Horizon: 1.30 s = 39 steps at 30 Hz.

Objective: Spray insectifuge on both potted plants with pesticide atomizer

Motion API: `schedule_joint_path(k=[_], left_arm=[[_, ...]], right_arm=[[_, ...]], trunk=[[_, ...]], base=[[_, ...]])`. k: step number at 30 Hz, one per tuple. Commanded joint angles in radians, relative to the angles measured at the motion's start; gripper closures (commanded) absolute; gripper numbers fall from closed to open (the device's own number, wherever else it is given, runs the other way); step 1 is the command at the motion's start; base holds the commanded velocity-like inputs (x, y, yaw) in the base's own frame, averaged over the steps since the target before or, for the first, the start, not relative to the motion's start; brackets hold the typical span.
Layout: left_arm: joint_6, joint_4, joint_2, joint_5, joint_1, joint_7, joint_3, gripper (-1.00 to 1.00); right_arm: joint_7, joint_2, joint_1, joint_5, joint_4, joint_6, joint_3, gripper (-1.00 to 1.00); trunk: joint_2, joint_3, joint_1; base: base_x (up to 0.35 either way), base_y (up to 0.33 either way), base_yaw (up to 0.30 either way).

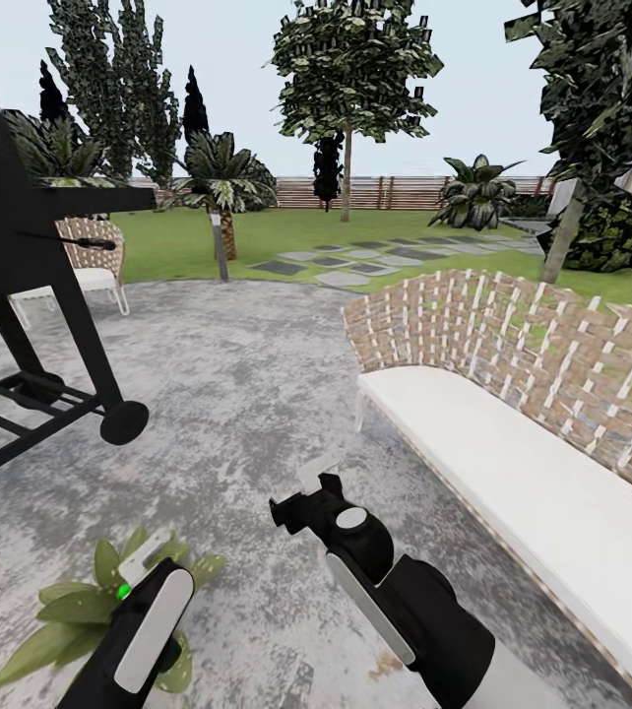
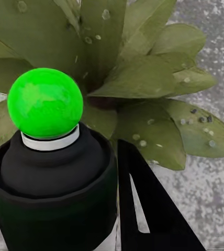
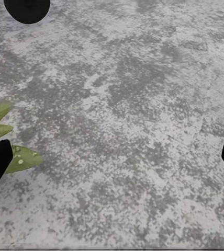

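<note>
Left gripper (image 2: 99, 209): clamped on the pesticide atomizer (image 2: 52, 183), dark fingers (image 2: 154, 209) pressed against the dark green bottle body; the black neck, white collar and spray head point down at a potted plant (image 2: 143, 89), and the head's tip shows bright green. The head view places this gripper (image 1: 144, 581) low at the left, directly over the same plant (image 1: 70, 615), whose broad green leaves carry white specks and spread over the grey stone patio (image 1: 247, 394). Right gripper (image 3: 112, 157): spread wide, its two dark fingertips at opposite edges of the wrist view, holding and touching nothing, bare patio stone (image 3: 122, 120) beneath it and a few leaf tips beside one finger. In the head view it (image 1: 301, 502) hangs near the centre, apart from the plant. Surroundings: black wheeled grill (image 1: 21, 295) at left; wicker bench with white cushion (image 1: 523, 414) at right; wicker chair (image 1: 94, 261) behind the grill; lawn (image 1: 286, 236), trees and slatted wooden fence (image 1: 405, 192) beyond.
</note>
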<state>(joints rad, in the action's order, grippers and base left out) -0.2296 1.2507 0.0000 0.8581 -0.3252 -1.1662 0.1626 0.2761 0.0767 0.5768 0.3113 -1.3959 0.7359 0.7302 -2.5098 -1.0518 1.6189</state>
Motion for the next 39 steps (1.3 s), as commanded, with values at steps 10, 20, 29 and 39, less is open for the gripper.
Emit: schedule_joint_path(k=[10,20,29,39], left_arm=[[0.000,-0.002,0.000,-0.001,0.000,0.000,-0.002,1.00],[-0.010,-0.173,-0.017,-0.012,-0.070,-0.013,-0.027,1.00],[-0.082,-0.215,-0.034,-0.141,-0.121,-0.028,0.074,1.00],[-0.154,-0.345,-0.036,-0.137,-0.169,0.038,0.073,1.00]], right_arm=[[0.000,0.000,0.000,0.000,0.000,0.000,0.000,-1.00],[0.000,0.000,0.000,0.000,-0.003,0.000,0.000,-1.00],[0.000,0.000,0.000,0.000,-0.003,0.001,0.000,-1.00],[0.000,0.000,0.000,0.000,-0.003,0.002,0.000,-1.00]], trunk=[[0.000,0.000,0.000],[0.000,0.000,0.000],[0.000,0.000,0.000],[0.000,0.000,0.000]], base=[[-0.203,0.103,0.000],[0.000,0.000,0.000],[0.000,0.000,0.000],[0.000,0.000,0.000]])
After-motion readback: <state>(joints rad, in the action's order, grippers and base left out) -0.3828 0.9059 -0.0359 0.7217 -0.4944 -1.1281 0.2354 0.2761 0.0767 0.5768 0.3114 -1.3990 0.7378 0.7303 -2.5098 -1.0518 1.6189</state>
